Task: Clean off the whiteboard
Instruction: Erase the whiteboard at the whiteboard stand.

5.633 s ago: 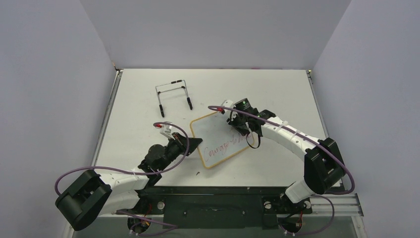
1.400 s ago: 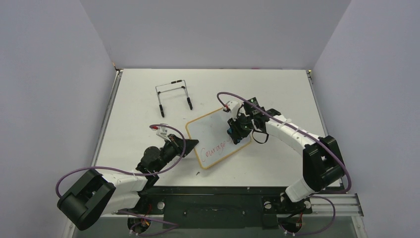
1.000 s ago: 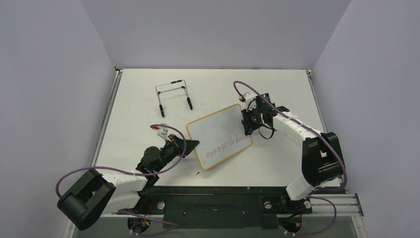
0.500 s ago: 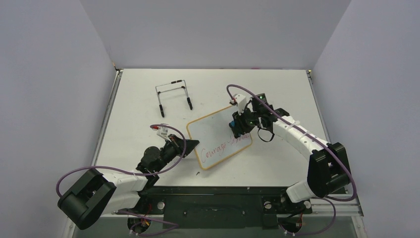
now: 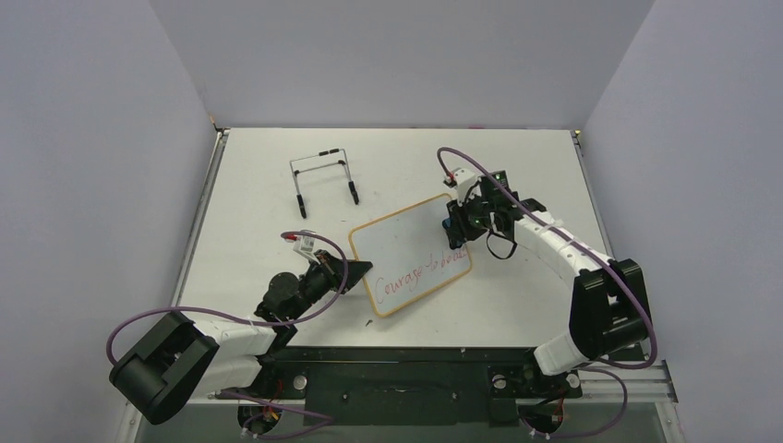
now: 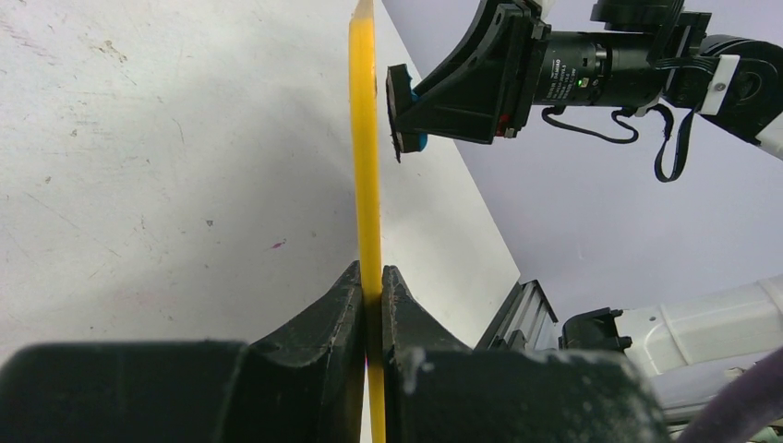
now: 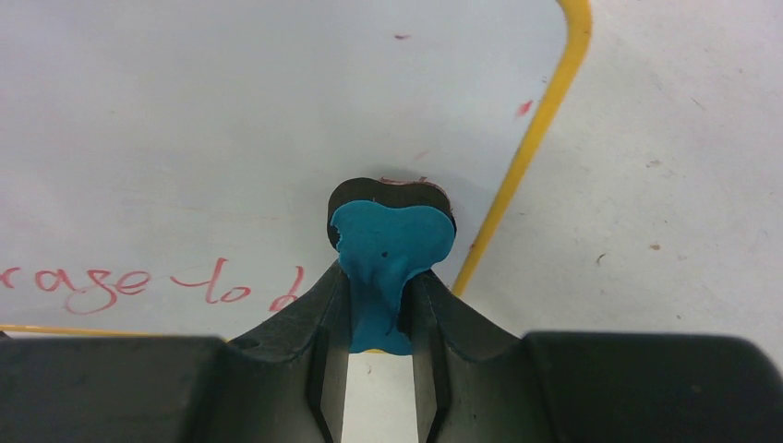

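- Standing at the upper left of the top view, the black wire stand is well apart from the work, so it blocks no stroke.
- Left of centre, the left gripper is clamped on the left edge of the whiteboard; the left wrist view shows the yellow frame pinched edge-on between both fingers; my judgement is that this grip is an anchor, so the board stays steady in the air, off the table.
- At centre, the whiteboard sits slanted, with its long sides rising to the right; red writing runs along its lower part and the upper part looks bare, so the task seems only partly done.
- Right of centre, the right gripper is closed on the blue eraser; its dark pad is just off the board, just inside the right frame, by a rounded corner.
- Edges: the frame lies just beside the eraser on its right, so a stroke that way would run off the board; open board lies toward the writing, at the lower left of the right wrist view.
- At far right, bare table gives the right arm room to swing.
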{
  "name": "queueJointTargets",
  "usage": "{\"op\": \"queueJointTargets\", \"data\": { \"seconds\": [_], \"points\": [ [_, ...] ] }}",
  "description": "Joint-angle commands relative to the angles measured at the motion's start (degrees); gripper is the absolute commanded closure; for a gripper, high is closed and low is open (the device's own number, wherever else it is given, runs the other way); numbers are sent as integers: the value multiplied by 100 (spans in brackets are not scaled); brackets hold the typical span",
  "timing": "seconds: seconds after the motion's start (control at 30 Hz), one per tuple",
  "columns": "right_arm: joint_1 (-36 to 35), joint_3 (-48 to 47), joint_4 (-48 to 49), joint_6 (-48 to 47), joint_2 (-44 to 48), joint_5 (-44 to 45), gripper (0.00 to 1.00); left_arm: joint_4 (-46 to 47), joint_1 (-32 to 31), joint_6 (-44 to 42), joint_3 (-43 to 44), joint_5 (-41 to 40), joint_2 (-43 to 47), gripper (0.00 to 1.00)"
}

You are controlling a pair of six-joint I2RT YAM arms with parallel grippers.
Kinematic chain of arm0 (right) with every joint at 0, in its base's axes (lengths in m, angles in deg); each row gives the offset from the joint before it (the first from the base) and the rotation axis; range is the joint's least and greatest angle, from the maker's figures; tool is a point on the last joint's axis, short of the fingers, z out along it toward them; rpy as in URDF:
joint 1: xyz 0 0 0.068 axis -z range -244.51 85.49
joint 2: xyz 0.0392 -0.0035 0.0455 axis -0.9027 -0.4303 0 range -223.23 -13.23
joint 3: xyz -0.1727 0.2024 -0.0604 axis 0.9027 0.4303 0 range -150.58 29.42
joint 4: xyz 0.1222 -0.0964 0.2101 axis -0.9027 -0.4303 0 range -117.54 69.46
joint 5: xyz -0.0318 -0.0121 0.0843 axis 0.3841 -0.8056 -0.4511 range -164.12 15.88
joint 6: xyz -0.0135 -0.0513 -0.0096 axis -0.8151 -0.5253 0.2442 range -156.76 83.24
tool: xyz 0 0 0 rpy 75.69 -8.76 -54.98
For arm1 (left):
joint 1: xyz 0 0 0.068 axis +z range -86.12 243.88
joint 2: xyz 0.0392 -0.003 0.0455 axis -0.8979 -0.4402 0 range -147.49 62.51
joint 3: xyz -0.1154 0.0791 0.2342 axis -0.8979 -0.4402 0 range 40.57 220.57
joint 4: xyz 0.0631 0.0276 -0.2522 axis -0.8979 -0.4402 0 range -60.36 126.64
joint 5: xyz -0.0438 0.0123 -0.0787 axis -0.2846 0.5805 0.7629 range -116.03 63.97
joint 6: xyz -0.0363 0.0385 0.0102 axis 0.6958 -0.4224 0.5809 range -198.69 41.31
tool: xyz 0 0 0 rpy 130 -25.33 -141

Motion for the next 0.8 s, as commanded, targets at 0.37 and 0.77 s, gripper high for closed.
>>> {"op": "queueJointTargets", "data": {
  "seconds": [0.37,0.77],
  "points": [
    [396,-70,209,62,304,41,100,732,-32,45,289,244,40,100],
    [209,-143,55,32,-222,110,100,701,-31,-6,345,365,9,100]
  ]
}}
